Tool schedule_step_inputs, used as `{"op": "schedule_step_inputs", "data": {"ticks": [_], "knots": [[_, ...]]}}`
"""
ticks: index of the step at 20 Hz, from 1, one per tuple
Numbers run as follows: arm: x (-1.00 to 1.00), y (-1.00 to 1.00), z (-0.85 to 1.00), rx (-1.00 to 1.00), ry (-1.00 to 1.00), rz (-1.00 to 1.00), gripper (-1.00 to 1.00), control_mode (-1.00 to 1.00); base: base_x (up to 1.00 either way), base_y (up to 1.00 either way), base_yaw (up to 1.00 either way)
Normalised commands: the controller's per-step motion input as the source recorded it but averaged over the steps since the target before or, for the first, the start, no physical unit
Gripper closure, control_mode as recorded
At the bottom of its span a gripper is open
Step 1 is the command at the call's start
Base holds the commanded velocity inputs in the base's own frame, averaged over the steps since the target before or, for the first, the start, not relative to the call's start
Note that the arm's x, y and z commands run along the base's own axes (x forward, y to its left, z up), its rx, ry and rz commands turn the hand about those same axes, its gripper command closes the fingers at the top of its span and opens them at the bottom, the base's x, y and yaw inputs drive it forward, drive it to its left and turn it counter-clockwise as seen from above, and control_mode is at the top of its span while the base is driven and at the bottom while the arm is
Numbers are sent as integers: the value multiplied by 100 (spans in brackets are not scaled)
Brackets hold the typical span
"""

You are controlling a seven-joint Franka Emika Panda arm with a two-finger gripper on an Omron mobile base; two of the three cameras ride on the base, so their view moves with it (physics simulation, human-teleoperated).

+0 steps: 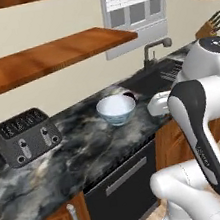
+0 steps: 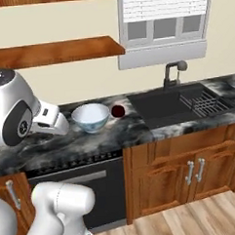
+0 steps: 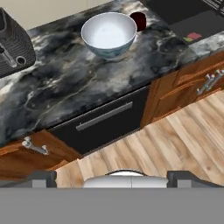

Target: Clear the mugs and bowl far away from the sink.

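The tool (image 3: pixel 112 175) hung with its fingers spread wide, holding nothing, out over the wooden floor (image 3: pixel 175 140) in front of the counter (image 1: pixel 83 147). The bowl (image 1: pixel 116 109) stood on the marbled stone left of the sink (image 2: pixel 172 104), the dark red mug (image 2: pixel 117 110) just behind it, toaster (image 1: pixel 27 136) further left.

Both base views are looking forward and down from behind the arm, sharing the counter (image 1: pixel 87 146), bowl (image 1: pixel 116 108) and sink (image 2: pixel 177 104). The hand view is gazing down from closer in, bowl at 12 o'clock.
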Motion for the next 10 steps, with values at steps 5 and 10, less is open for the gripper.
{"op": "schedule_step_inputs", "data": {"ticks": [5,10], "knots": [[0,0,0,0,0,0,-100,100,99,-54,-12],[0,0,0,0,0,0,-100,100,93,-28,4]]}}
